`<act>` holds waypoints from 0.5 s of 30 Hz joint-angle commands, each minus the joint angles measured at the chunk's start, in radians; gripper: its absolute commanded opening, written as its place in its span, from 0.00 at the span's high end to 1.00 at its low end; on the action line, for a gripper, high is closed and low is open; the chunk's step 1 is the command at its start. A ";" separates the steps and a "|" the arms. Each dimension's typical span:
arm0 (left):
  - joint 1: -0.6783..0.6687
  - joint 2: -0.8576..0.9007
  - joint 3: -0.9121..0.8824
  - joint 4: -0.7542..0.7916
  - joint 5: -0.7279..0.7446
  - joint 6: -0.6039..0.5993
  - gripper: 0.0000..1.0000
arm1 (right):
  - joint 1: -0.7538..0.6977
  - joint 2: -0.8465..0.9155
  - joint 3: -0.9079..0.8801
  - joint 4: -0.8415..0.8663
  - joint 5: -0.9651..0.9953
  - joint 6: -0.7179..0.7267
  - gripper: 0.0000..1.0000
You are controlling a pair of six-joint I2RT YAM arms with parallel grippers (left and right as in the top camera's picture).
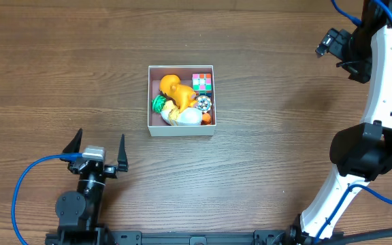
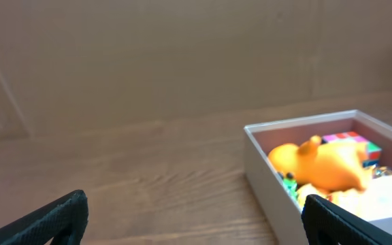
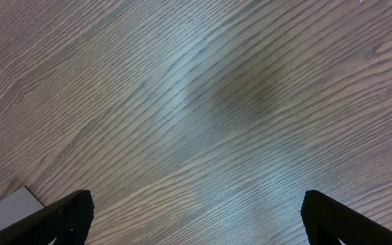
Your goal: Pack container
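The container [image 1: 180,131], a square white-walled box, sits mid-table and holds an orange toy [image 1: 174,88], a colour cube [image 1: 202,82], a green piece [image 1: 158,103], a white piece [image 1: 189,117] and a patterned ball [image 1: 203,103]. My left gripper [image 1: 101,139] moves open near the front left, a short way from the box and empty. In the left wrist view it [image 2: 194,204] faces bare wood, with the container's wall [image 2: 271,184] and orange toy [image 2: 318,163] to the right. My right gripper [image 1: 329,42] hangs high at the back right, open [image 3: 196,201] over bare wood.
The table is brown wood grain. A blue cable [image 1: 33,180] loops by the left arm's base. The white right arm [image 1: 380,102] stands along the right edge. A white corner [image 3: 12,207] shows at the lower left of the right wrist view.
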 commanded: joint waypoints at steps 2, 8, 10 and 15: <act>0.026 -0.011 -0.004 -0.048 0.002 -0.016 0.00 | 0.000 -0.006 0.000 0.006 0.006 0.008 0.00; 0.034 -0.011 -0.004 -0.051 -0.027 -0.012 0.00 | 0.000 -0.006 0.000 0.006 0.005 0.008 0.00; 0.042 -0.011 -0.004 -0.051 -0.027 -0.012 0.00 | 0.000 -0.006 0.000 0.006 0.006 0.008 0.00; 0.053 -0.011 -0.004 -0.049 -0.027 -0.012 0.00 | 0.000 -0.006 0.000 0.006 0.006 0.008 0.00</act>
